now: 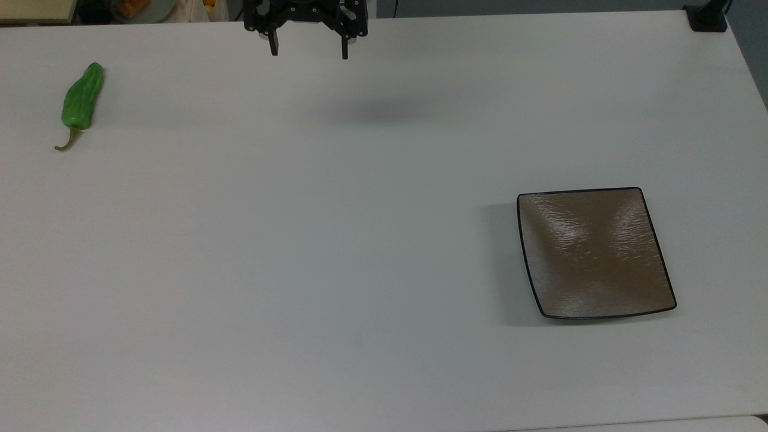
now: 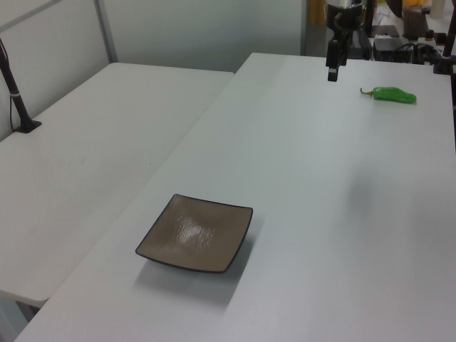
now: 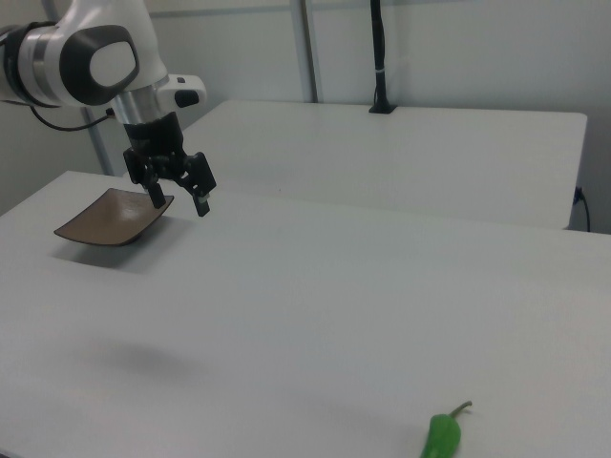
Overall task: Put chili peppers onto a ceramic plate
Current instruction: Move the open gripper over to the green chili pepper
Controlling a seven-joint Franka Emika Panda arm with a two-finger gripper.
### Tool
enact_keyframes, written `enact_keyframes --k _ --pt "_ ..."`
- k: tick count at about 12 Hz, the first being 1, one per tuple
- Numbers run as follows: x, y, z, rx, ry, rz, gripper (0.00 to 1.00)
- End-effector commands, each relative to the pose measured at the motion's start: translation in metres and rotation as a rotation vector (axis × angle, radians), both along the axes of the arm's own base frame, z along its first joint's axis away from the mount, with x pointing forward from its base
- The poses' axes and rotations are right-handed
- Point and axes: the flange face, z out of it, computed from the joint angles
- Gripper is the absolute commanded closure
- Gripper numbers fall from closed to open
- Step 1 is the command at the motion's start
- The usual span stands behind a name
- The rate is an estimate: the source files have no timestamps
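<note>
Fingers [image 1: 309,53] spread wide over the counter [image 1: 336,252] edge (nothing held); chili pepper [image 1: 81,103] and ceramic plate [image 1: 594,252] lie well apart from them.

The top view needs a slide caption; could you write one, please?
Open gripper above the white table, green chili pepper far from the empty brown plate.

No text, label, brand, number or sign can be read anywhere. The bench [image 1: 360,240] and the ceramic plate [image 1: 594,255] bear no markings, and the robot arm [image 3: 91,57], as far as can be seen, carries no legible lettering.
</note>
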Motion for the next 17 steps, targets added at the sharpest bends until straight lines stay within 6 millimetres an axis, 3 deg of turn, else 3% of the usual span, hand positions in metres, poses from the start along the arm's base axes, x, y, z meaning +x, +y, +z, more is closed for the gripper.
enact_keyframes --k 1,4,9,10,13,17 --pt "0.000 -0.023 -0.002 -0.081 -0.011 0.014 0.00" --pt "0.000 -0.056 0.000 -0.114 -0.005 0.052 0.00" --pt "0.004 -0.156 -0.010 -0.137 -0.046 0.056 0.00" --pt "0.001 -0.189 -0.018 -0.139 -0.058 0.046 0.00" --pt "-0.006 -0.246 -0.053 -0.155 -0.060 0.012 0.00" --pt "-0.010 -0.289 -0.081 -0.164 -0.041 -0.020 0.00"
